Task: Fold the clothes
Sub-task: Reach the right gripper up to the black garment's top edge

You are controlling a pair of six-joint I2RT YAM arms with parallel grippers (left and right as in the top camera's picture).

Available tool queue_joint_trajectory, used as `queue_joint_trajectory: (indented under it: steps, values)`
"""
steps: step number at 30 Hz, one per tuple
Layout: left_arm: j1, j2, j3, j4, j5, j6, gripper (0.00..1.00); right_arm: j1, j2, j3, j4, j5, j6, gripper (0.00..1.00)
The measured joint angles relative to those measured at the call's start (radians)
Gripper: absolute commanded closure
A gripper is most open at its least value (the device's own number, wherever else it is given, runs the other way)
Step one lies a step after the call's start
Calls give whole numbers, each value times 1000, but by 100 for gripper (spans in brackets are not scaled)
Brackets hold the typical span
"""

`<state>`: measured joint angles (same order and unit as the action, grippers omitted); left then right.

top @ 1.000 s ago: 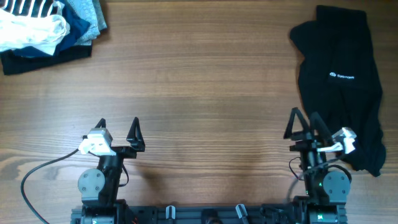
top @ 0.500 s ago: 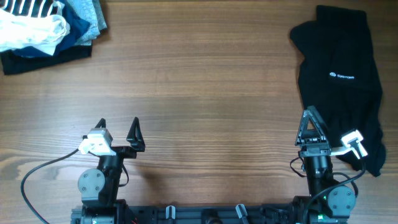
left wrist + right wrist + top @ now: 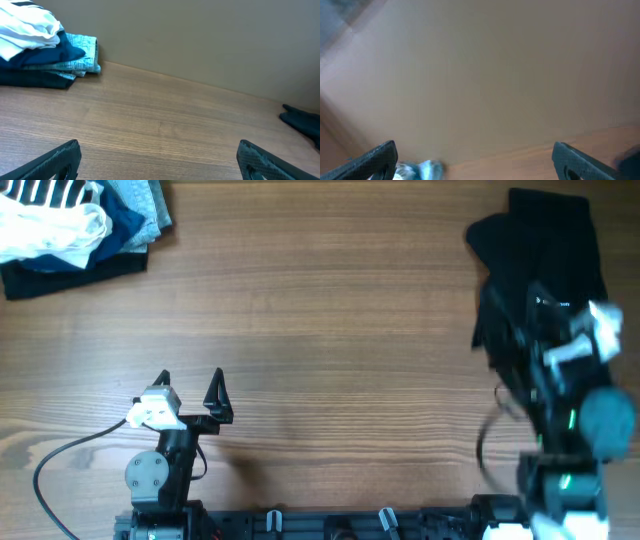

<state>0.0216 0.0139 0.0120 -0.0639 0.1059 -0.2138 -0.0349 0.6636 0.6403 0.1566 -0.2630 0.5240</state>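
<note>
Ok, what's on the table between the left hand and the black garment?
Nothing: the overhead view shows only bare tabletop between the left hand and the black garment.

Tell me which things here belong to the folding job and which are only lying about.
Belongs to the job:
- black garment, on the right side

- heap of white, striped, light-blue and navy clothes, in the far left corner

Just lying about:
- nothing
</note>
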Motion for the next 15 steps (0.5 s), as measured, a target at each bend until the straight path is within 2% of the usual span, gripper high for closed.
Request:
queue_joint_trajectory:
  steps: [2, 8, 12, 15]
  values:
    - [0, 0, 0, 0, 0, 0, 0, 0, 132, 116, -78, 2, -59, 0]
    - [0, 0, 0, 0, 0, 0, 0, -41, 589, 583, -512, 40, -243, 0]
    - [0, 0, 0, 1, 0, 0, 0, -111, 862, 895, -786, 70, -324, 0]
    - [0, 0, 0, 0, 0, 0, 0, -176, 1019, 1060, -920, 81, -349, 0]
